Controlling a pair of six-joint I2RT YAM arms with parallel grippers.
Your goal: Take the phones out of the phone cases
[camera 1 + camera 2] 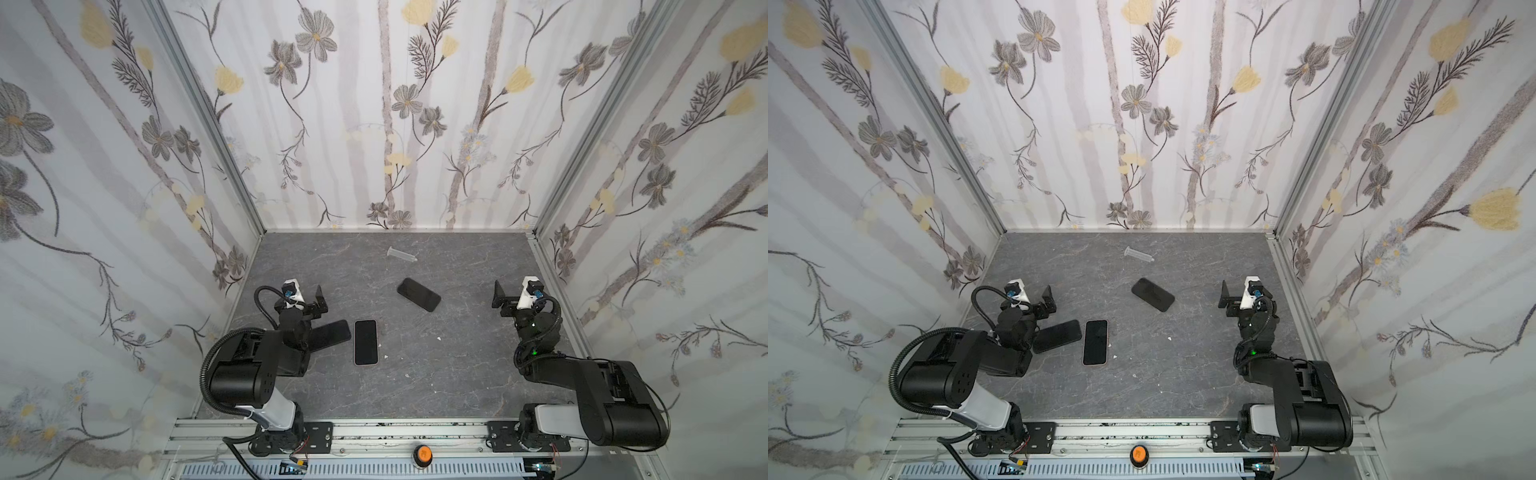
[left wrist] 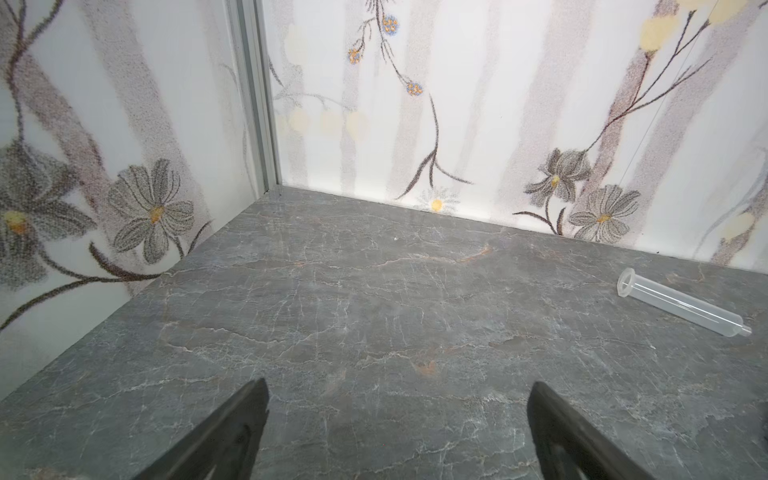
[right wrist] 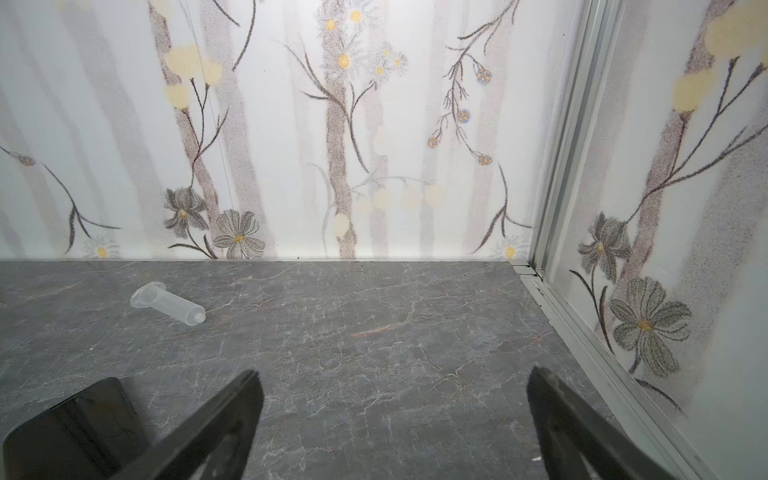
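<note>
Both jaws are held wide open, nothing gripped. The light-rimmed phone (image 1: 365, 343), judged cased, is laid near-to-far, nearer the left gripper (image 1: 319, 302), well apart from the right gripper (image 1: 500, 300).

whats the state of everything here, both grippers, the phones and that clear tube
left gripper: open, empty
right gripper: open, empty
light-rimmed phone: lying flat, dark face up, nothing touching it
dark phone by the left arm: lying flat, partly hidden behind the arm
dark phone mid-table: lying flat, angled, on its own
clear tube: lying on its side near the back wall
</note>
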